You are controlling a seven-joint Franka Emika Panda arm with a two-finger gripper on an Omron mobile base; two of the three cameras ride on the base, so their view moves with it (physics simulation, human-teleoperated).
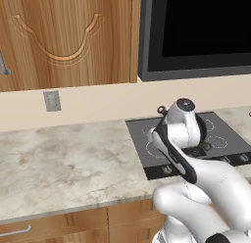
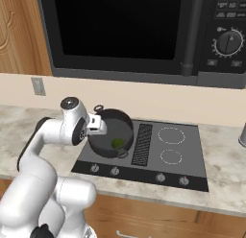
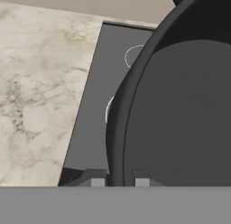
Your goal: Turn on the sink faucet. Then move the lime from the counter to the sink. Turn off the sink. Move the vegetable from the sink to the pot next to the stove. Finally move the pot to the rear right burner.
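The black pot [image 2: 108, 131] sits over the left half of the stove [image 2: 190, 150], and I cannot tell whether it rests on the glass. The lime [image 2: 117, 143] lies inside it, near the front wall. My gripper [image 2: 98, 126] is shut on the pot's left rim. In the hand view my gripper [image 3: 120, 183] has one fingertip on each side of the pot wall [image 3: 118, 128]. In the left base view my arm hides most of the pot, and one loop handle [image 1: 161, 109] sticks out behind it. The rear right burner ring [image 2: 171, 135] is bare.
A dark microwave [image 2: 120, 30] hangs low above the stove. A ribbed grill strip [image 2: 142, 144] divides the cooktop, with knobs [image 2: 161, 177] along its front. The marbled counter [image 1: 63, 158] stretches left of the stove. A grey object [image 2: 242, 134] stands at the right edge.
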